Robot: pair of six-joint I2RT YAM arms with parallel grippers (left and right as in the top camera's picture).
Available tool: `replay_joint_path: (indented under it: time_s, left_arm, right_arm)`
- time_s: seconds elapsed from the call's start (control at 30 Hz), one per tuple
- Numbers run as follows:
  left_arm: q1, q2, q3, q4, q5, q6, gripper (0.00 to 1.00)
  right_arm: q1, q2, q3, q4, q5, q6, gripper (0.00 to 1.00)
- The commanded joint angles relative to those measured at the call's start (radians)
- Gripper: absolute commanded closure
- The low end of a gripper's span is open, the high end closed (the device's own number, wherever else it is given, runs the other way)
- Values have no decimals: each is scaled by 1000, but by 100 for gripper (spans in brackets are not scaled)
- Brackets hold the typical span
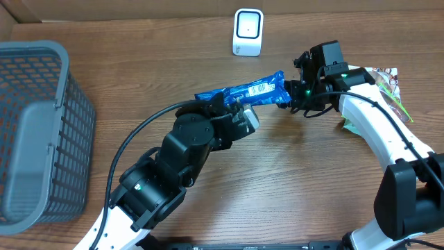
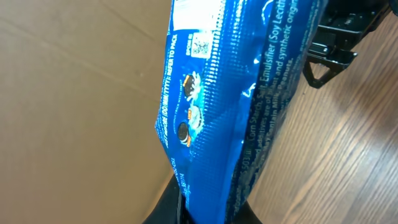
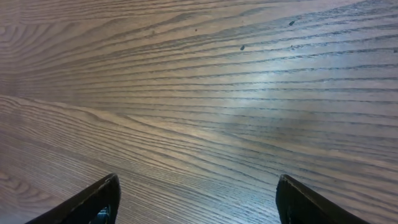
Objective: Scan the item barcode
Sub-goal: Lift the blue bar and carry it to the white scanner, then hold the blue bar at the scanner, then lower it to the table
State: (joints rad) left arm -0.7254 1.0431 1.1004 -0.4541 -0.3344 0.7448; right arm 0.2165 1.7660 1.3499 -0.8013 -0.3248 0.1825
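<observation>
Clamping blue packet [image 1: 244, 91] by its lower-left end, L gripper [image 1: 223, 105] is holding it mid-frame, long axis running lower left to upper right, barcode up. R gripper [image 1: 291, 96] is gaping wide beside its far tip. Beyond, scanner [image 1: 248, 32] is sitting top centre, bare table [image 1: 312, 180] betw.

On the surface [image 1: 291, 180], a basket [image 1: 76, 125] fills the left edge of the overhead frame and a scanner [image 1: 248, 32] stands at upper centre. A packet [image 1: 243, 92] spans the middle, below the scanner. Another wrapper [image 1: 386, 78] sits at the right edge.
</observation>
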Motion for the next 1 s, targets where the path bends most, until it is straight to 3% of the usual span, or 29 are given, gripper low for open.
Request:
replay_joint_path:
  time_s: [0.0,0.2,0.4,0.67,0.97]
  left_arm:
    - [-2,-24,27,13,-16,45,96]
    - [0,-16,27,-42,-13,-20,96]
    - [69,29,26,-145,-7,-360,96]
    - [166,122,26,-158,143,-753,96]
    - [176,256,26,-132,251,-964,96]
  right_arm:
    - [-5,-38,-1,6,7,-8,20]
    - [-5,-38,-1,17,-85,-8,19]
    - [-5,-38,-1,30,-166,-6,19]
    - [-5,-38,-1,34,-187,117,19]
    - [-3,-38,-1,86,-366,140,20]
